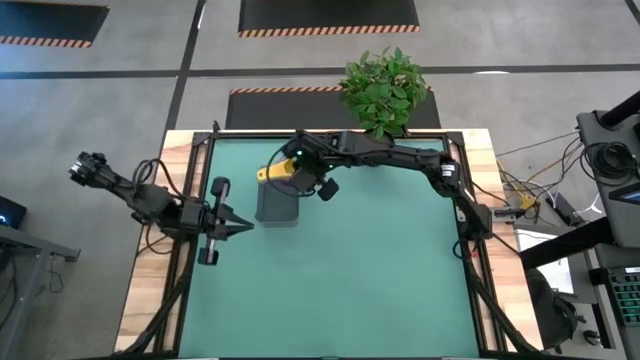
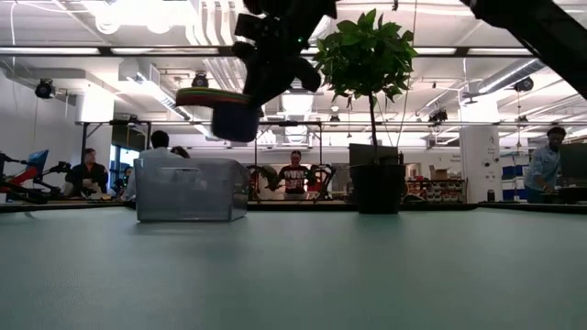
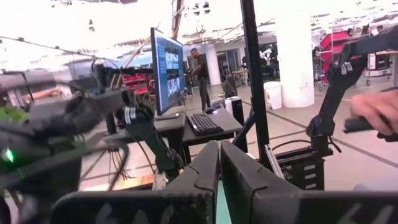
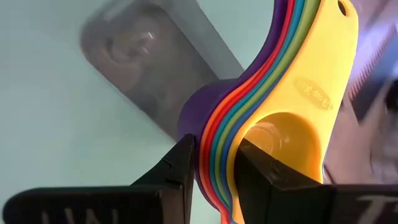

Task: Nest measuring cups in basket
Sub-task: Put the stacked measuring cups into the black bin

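Observation:
The measuring cups are nested into one stack, yellow innermost and purple outermost. My right gripper is shut on the stack and holds it in the air just above and beyond the far end of the basket. The yellow handle points toward the table's left. The grey, see-through basket rests on its base on the green mat. My left gripper hovers shut to the left of the basket, touching nothing. My right gripper pinches the walls of the nested bowls, with one finger on the purple outer cup and the other inside the yellow cup's hollow. The fingers slant down from the table's right. The stack hangs clear of the table and basket, handles fanned away from the fingers.
A potted plant in a black pot stands at the table's far edge, right of the basket. The green mat lies bare toward the near and right sides. People and a hand show in the room beyond.

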Robot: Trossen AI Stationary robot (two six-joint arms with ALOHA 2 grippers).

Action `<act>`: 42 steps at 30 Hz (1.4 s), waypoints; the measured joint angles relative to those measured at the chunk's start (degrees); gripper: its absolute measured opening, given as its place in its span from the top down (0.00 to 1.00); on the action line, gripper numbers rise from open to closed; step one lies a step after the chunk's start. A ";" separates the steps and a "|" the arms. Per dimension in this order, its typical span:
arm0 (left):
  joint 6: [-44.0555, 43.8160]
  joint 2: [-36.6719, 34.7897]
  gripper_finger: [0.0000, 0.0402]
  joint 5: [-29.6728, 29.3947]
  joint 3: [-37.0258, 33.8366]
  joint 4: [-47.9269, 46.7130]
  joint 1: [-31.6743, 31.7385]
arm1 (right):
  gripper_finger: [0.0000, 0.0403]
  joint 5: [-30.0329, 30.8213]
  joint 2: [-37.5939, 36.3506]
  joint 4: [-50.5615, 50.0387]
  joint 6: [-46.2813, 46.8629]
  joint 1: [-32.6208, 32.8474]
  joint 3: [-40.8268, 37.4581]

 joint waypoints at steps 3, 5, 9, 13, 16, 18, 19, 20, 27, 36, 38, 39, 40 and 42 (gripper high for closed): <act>1.43 -1.20 1.00 -0.02 -0.01 0.01 0.00 | 0.81 -1.81 1.99 0.01 -5.35 0.67 1.47; 1.88 -2.04 1.00 -0.04 0.00 0.00 0.00 | 0.81 -1.89 3.03 0.45 -10.74 1.35 2.09; 1.89 -3.65 1.00 -0.07 -0.02 -1.86 0.00 | 0.81 -1.65 4.80 1.33 -23.11 1.83 1.96; 1.63 -4.54 1.00 -0.07 -0.02 -3.07 0.00 | 0.82 -1.42 5.88 4.14 -28.07 1.72 1.83; 1.48 -4.64 1.00 -0.07 -0.02 -3.98 0.00 | 0.82 -1.90 6.13 5.96 -33.14 1.66 1.83; 1.60 -4.60 1.00 -0.06 -0.02 -4.54 0.00 | 0.82 -3.23 6.91 6.93 -34.96 1.56 1.85; 1.63 -4.57 1.00 -0.04 -0.02 -4.49 0.00 | 0.82 -4.37 7.29 7.49 -35.23 1.37 1.85; 1.63 -4.61 1.00 -0.04 -0.04 -4.50 0.00 | 0.82 -5.48 7.77 7.48 -35.39 1.15 1.84; 1.67 -4.75 1.00 -0.04 -0.04 -4.92 0.00 | 0.82 -6.27 10.21 8.80 -36.90 -0.65 1.76; 2.90 -4.72 1.00 -0.04 -0.04 -5.05 0.02 | 0.82 -6.33 12.16 9.35 -37.82 -0.98 1.76; 2.92 -4.72 1.00 -0.05 -0.04 -5.05 0.02 | 0.82 -6.32 12.16 9.64 -37.82 -1.01 1.76; 2.92 -4.72 1.00 -0.05 -0.02 -5.05 0.02 | 0.81 -6.28 12.16 9.50 -37.82 -1.04 1.75; 2.92 -4.72 1.00 -0.04 -0.04 -5.03 0.00 | 0.81 -6.24 12.21 9.44 -37.92 -1.05 1.73; 2.92 -4.66 1.00 -0.04 -0.04 -5.06 0.02 | 0.81 -5.77 12.22 9.43 -38.26 -1.01 1.74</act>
